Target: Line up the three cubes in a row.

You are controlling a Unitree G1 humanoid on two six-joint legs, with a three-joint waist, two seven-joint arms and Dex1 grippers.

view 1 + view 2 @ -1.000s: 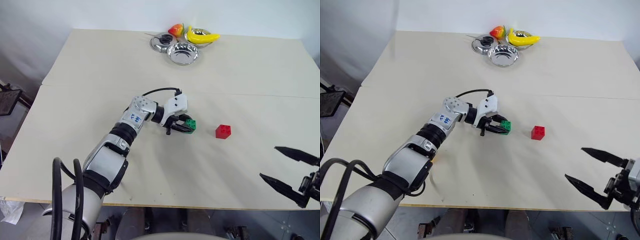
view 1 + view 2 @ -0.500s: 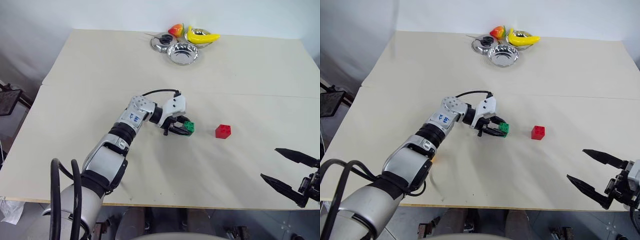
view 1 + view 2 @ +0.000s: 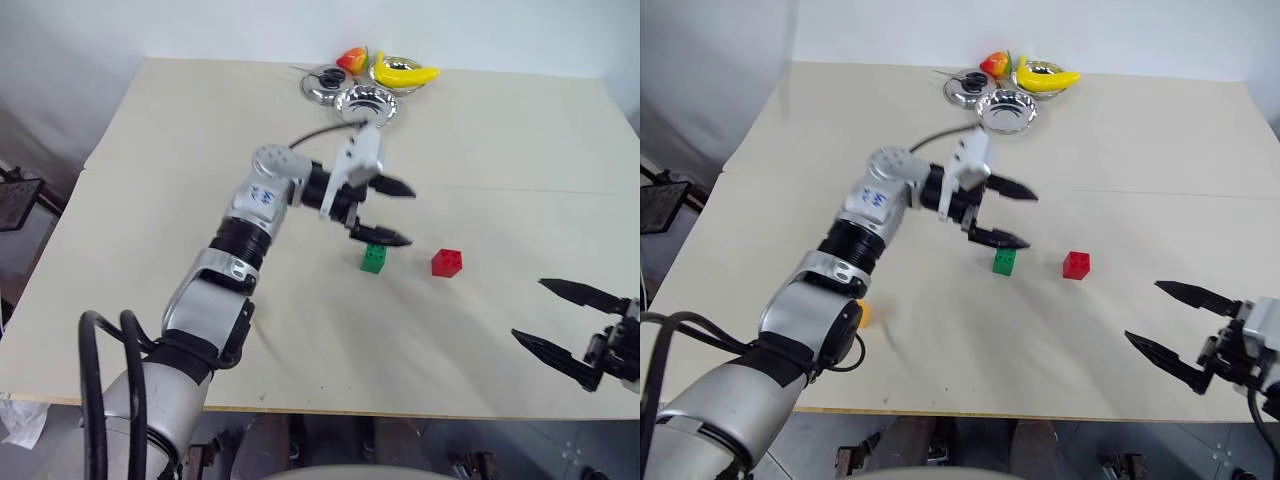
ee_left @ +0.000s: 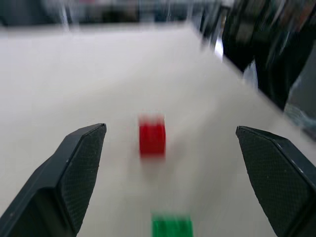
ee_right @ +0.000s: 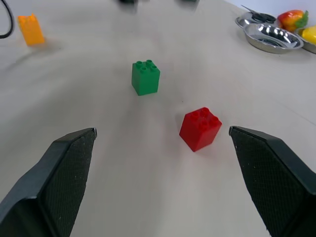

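On the table (image 3: 180, 160) the green cube (image 3: 374, 259) stands upright, a short gap to the left of the red cube (image 3: 447, 262). Raised above and just behind the green cube, my left gripper (image 3: 408, 216) is open and holds nothing. The left wrist view has the red cube (image 4: 152, 137) between the fingers and the green cube (image 4: 171, 227) below it. Farther left lies the orange cube (image 5: 30, 29), which peeks out from behind my left forearm as an orange cube (image 3: 864, 315). My right gripper (image 3: 528, 310) is open and empty near the table's front right edge, facing both cubes.
At the table's far edge stand a steel bowl (image 3: 365, 104), a round lid (image 3: 323, 82), and a second bowl holding a yellow banana (image 3: 405, 72), with a red-orange fruit (image 3: 351, 59) beside it. A seam (image 3: 560, 190) crosses the table behind the cubes.
My left gripper opened, let go of the green cube and rose well above it. The green cube now stands free on the table. The right gripper crept slightly forward.
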